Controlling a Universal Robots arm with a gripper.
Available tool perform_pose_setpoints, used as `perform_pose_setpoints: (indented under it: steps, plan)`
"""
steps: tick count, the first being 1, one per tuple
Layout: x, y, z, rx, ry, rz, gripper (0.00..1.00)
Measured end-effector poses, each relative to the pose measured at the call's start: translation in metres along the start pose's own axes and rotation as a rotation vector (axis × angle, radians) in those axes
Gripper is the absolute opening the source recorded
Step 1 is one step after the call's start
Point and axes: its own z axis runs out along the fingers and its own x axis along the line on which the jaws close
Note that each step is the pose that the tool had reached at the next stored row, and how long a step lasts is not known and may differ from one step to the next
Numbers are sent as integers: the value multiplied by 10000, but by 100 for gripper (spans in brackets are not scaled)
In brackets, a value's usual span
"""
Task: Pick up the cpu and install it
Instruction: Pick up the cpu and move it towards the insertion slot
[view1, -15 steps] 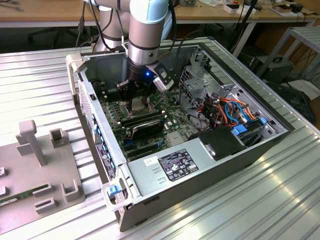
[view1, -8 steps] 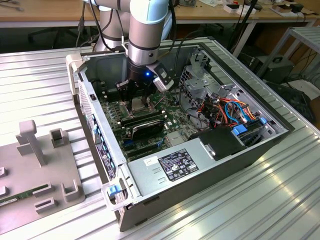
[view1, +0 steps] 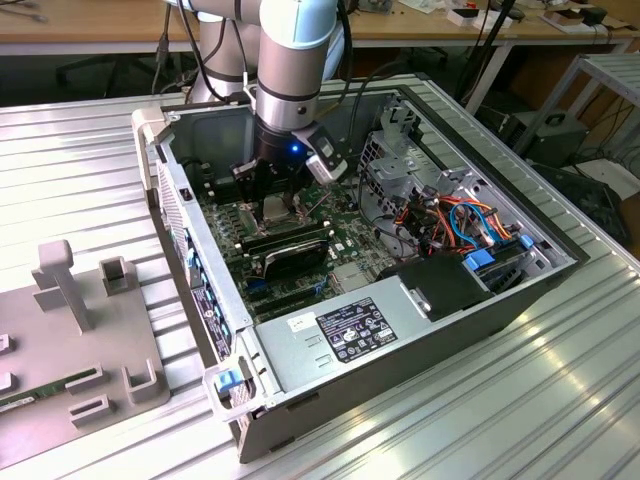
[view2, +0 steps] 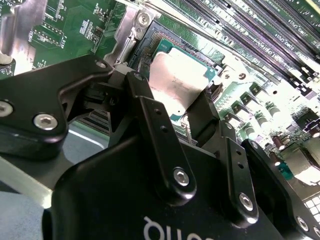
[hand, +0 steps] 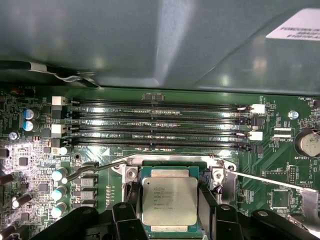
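Ribbed metal tabletop (view1: 480, 420) carries an open desktop computer case (view1: 400, 375) lying on its side, with wooden benches behind it. The silver and blue arm (view1: 290, 60) reaches down into the case, and its black gripper (view1: 272, 195) sits low over the green motherboard (view1: 345, 245). In both wrist views the cpu (hand: 169, 200) (view2: 175, 80) lies flat directly between the gripper (hand: 169, 207) (view2: 172, 100) tips, square with the socket frame (hand: 175, 161) and dull silver top facing up. The 2 black fingers (hand: 207, 200) (view2: 150, 120) are about half open, 1 at each of 2 opposite edges of the chip. Just beyond the fingertips, past the socket, 4 long black memory slots (hand: 160, 125) run side by side. Close beside 1 finger the bent wire socket lever (hand: 95, 169) stands raised, with a row of silver-topped capacitors (hand: 59, 175) near it. On the other side of the gripper, the hinged metal load plate (hand: 270, 179) is swung open away from the socket. A coin battery (hand: 307, 142) sits further out on that side. In the exterior view, the labelled power supply (view1: 360, 330) lies in the case well apart from the gripper. A bundle of orange and red cables (view1: 450, 215) sits toward the exterior view's right. A grey fixture tray (view1: 60, 340) rests on the table outside the case, far from the gripper.
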Motion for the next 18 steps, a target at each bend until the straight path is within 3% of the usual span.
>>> perform_pose_setpoints:
  steps: [18]
  plan:
    - [1, -1, 24, -32, 0, 75, 55]
